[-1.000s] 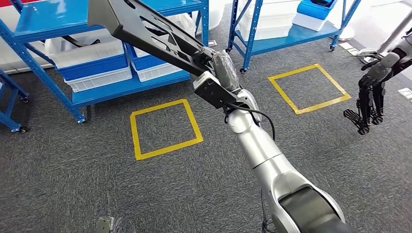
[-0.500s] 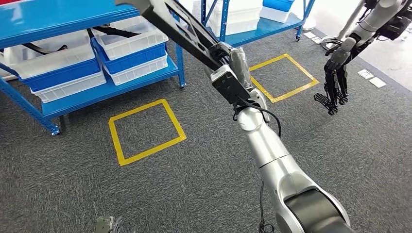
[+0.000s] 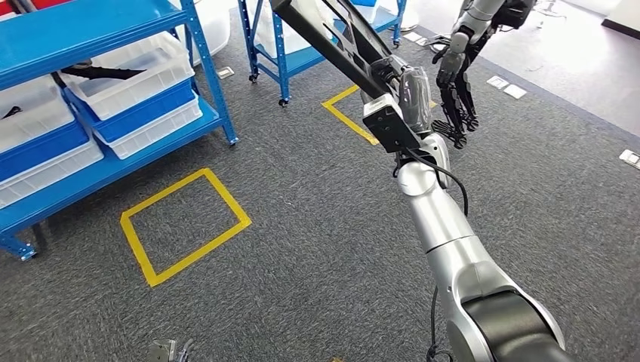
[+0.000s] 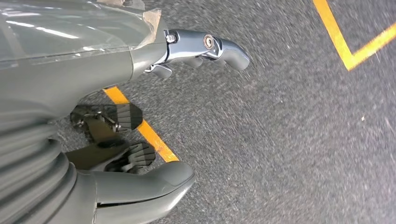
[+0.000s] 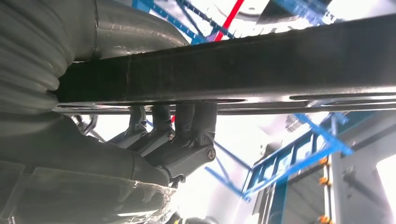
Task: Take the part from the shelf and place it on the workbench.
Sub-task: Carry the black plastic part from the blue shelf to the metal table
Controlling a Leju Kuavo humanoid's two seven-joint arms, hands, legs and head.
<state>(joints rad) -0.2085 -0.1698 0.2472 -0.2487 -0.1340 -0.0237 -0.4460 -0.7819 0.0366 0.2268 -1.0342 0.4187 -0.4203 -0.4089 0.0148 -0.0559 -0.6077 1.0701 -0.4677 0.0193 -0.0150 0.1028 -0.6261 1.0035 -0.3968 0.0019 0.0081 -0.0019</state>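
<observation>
Swung away from shelf point(image 3: 113, 143), mid-carry: right hand point(image 3: 396, 90) grips part point(image 3: 332, 38), left hand point(image 4: 140, 135) open; next, finding workbench.

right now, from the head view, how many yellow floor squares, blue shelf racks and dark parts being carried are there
yellow floor squares: 2, one near, one partly behind the arm
blue shelf racks: 2, the near one and the far one
dark part: 1, held in the right hand
total: 5
</observation>
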